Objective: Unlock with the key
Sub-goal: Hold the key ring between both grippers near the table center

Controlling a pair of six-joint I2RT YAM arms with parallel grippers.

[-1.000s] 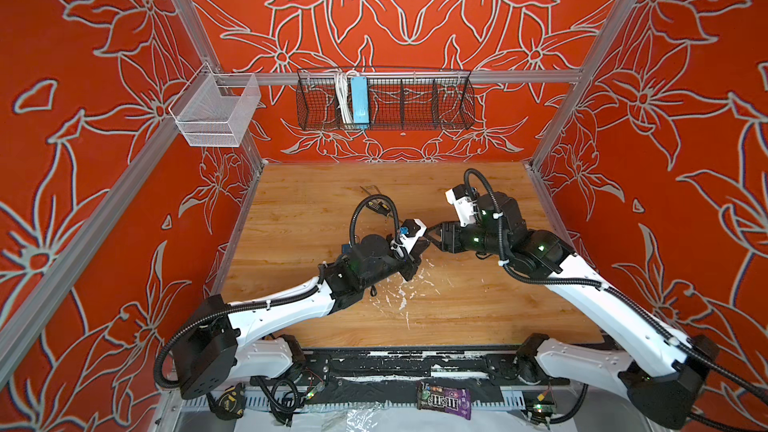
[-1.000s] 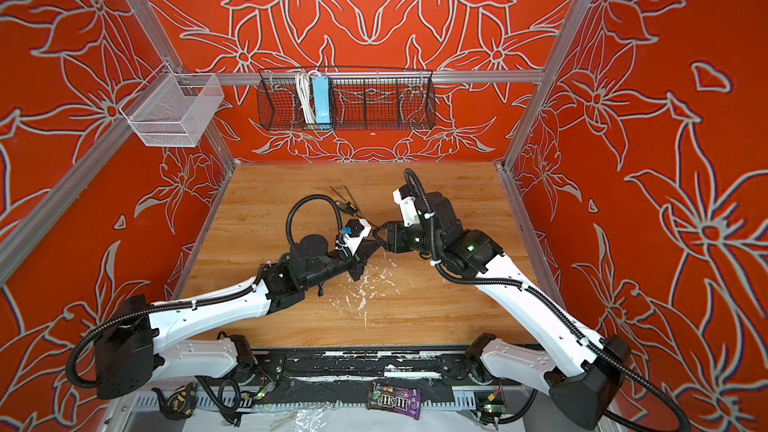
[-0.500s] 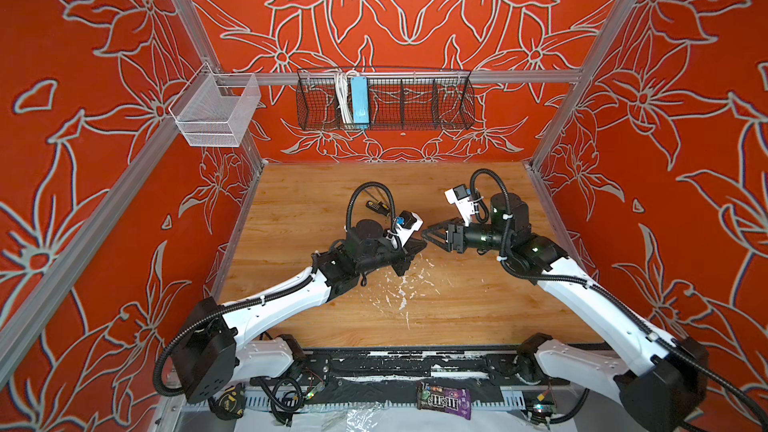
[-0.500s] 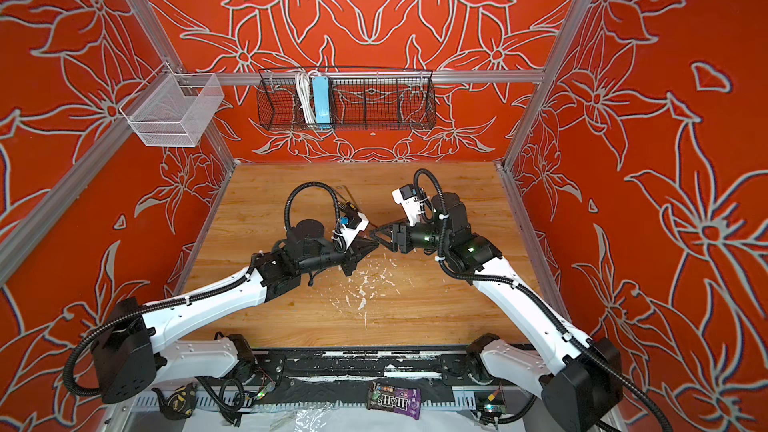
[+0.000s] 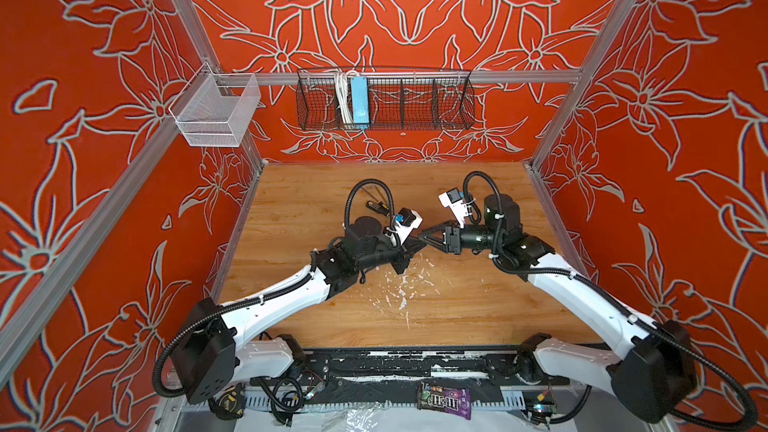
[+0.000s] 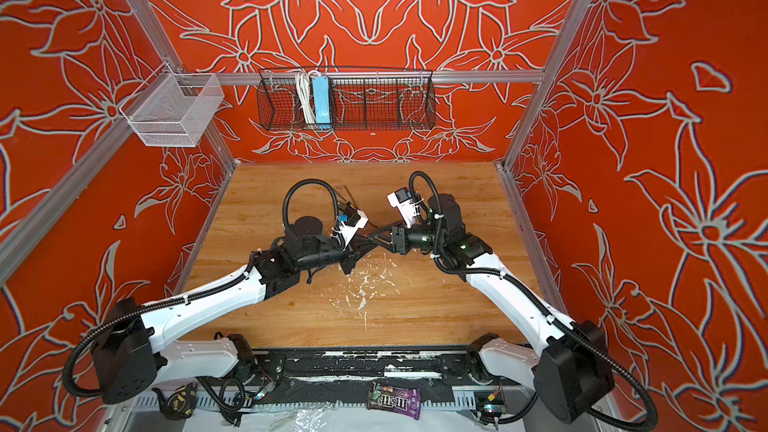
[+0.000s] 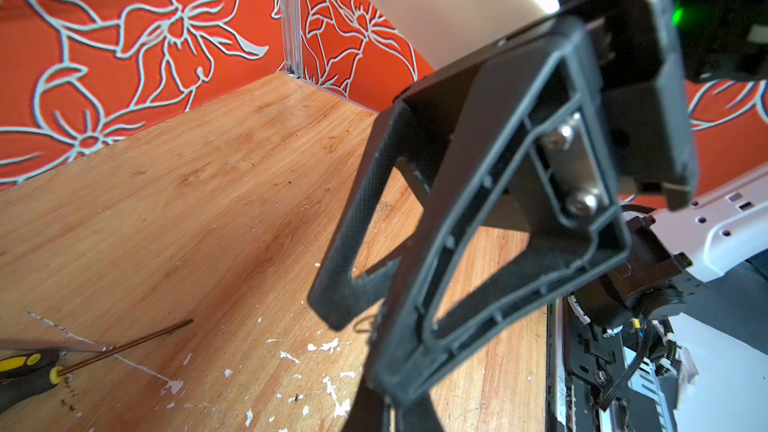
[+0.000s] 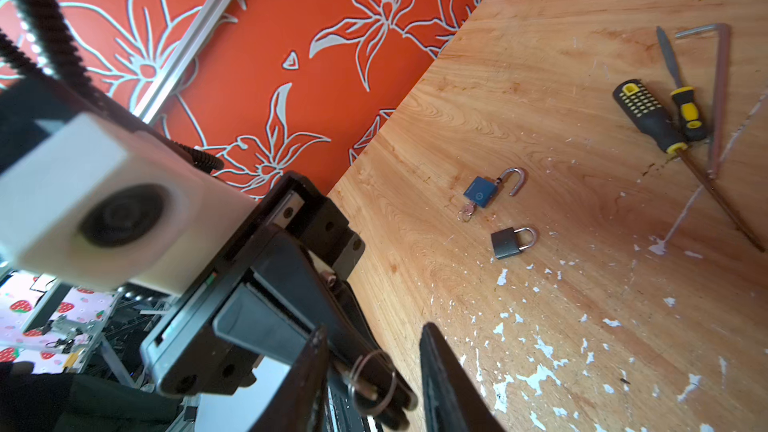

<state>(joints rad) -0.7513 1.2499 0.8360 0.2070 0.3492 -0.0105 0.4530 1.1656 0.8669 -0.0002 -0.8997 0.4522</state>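
Left gripper (image 5: 417, 243): being held still.
Left jaws: being pressed on one key (image 8: 359, 382).
Right gripper (image 8: 374, 336): jaws being closed.
Padlocks (image 8: 481, 192) (image 8: 506, 243): two lying.

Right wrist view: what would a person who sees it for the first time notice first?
Probably the two locks on the wooden table: a blue padlock with its shackle swung open and a grey padlock, shut, beside it. Nearest the camera, the left pincer grips a small key on a ring, between the parted fingers of the right pincer.
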